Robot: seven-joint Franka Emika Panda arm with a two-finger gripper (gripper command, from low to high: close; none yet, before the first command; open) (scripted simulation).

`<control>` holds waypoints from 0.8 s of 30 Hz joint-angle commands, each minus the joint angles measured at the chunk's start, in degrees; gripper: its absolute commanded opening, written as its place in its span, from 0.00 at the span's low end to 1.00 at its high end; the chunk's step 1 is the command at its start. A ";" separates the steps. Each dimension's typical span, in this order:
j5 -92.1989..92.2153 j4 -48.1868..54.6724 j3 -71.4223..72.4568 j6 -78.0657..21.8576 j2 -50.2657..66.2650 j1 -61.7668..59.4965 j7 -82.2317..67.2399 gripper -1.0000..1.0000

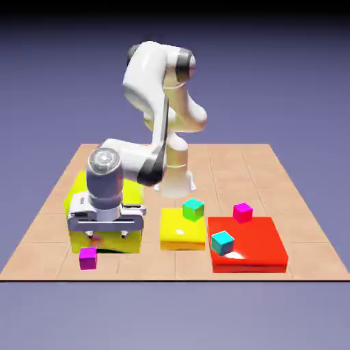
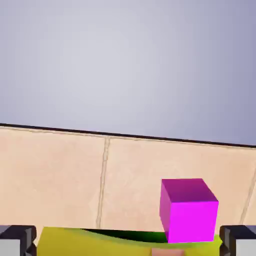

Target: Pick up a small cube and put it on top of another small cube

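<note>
At the lower left of the exterior view, nearest the camera, the small cube sits on the bench, just in front of a big yellow block and below the gripper. In the hand view the same cube shows at the lower right, close to the right fingertip and not centred between the two; the left fingertip is far off at the other corner. The fingers are spread wide and grip nothing.

To do the pick well, I judge the hand should shift sideways until the cube lies midway between the fingers, then descend squarely, with the yellow block kept clear of the tips. The fingers should close on two flat opposite faces, low enough not to squeeze the cube out.

Farther back, at the middle of the exterior view, a smaller yellow block carries a green cube. To its right a red slab holds a cyan cube at its near corner, and a pink-magenta cube sits at the slab's far edge. Any of these could be the landing spot; the lift must be high enough to pass over them.

No brands, labels or writing can be seen anywhere.
</note>
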 commanded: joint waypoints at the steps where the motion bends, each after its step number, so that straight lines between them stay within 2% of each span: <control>1: -0.30 2.03 -0.24 -2.09 2.08 -0.36 -0.53 0.50; 10: -2.99 19.07 -2.35 -19.64 20.20 -3.58 -5.07 0.50; 14: -3.54 11.20 -2.49 -11.22 20.69 -4.40 -3.93 0.50; 15: -3.54 11.20 -2.49 -11.22 20.69 -4.40 -3.93 0.00; 20: -2.96 19.50 -2.34 -20.10 20.17 -3.53 -5.13 0.00; 24: 0.09 11.55 -1.97 -19.95 12.98 0.97 -0.49 0.00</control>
